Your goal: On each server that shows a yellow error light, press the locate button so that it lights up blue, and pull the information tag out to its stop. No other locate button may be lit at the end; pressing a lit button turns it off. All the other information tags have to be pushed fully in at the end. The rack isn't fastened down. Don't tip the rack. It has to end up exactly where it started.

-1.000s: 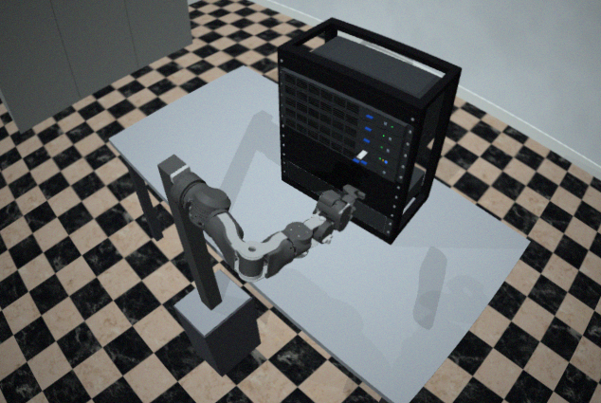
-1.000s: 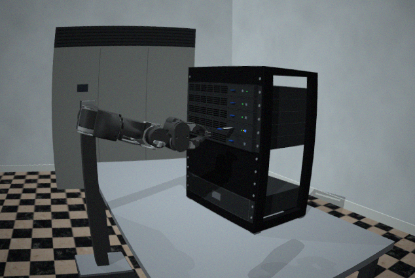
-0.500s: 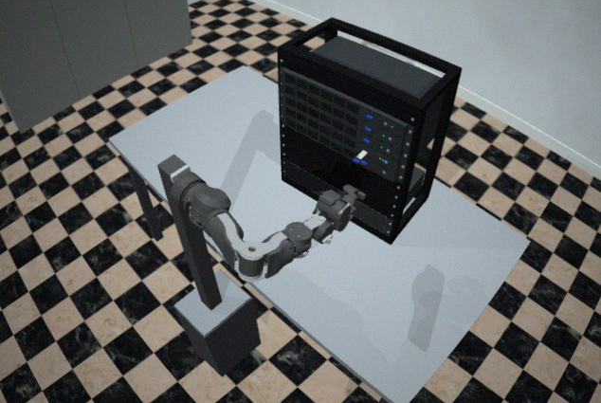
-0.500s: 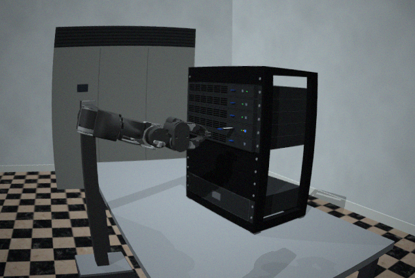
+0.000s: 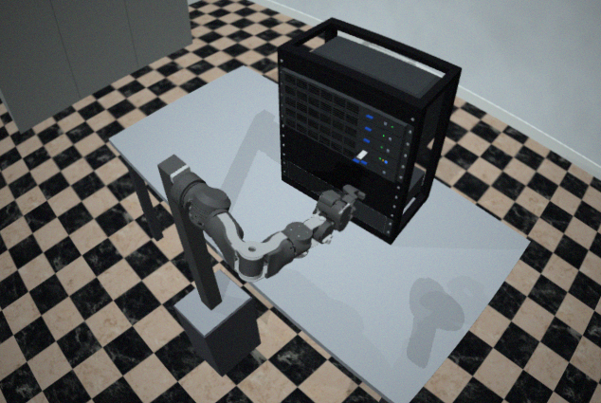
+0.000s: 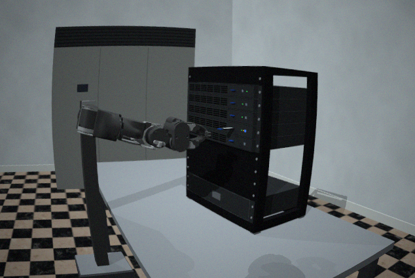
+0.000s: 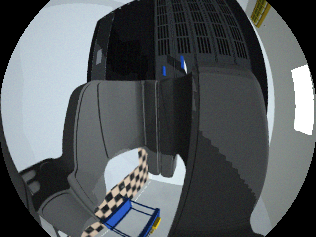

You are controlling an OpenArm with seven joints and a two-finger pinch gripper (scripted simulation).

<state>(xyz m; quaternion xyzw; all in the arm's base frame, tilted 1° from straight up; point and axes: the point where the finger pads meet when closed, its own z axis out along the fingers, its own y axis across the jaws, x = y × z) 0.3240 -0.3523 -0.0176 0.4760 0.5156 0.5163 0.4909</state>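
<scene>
The black server rack stands on the grey table and holds several servers, each with a blue information tag. The fourth server from the top shows a yellow error light, and its locate button glows blue. Its information tag sticks out of the front, also seen in the exterior view. The other tags, such as the top one, sit flush, and no other button looks lit. My gripper is shut and empty, just in front of the rack, left of the pulled-out tag's tip. In the wrist view the shut fingers point at the rack front.
A large grey cabinet stands behind the table on the checkered floor. The arm's post stands at the table's near left edge. The rack's lower bays are dark, with a low unit at the bottom.
</scene>
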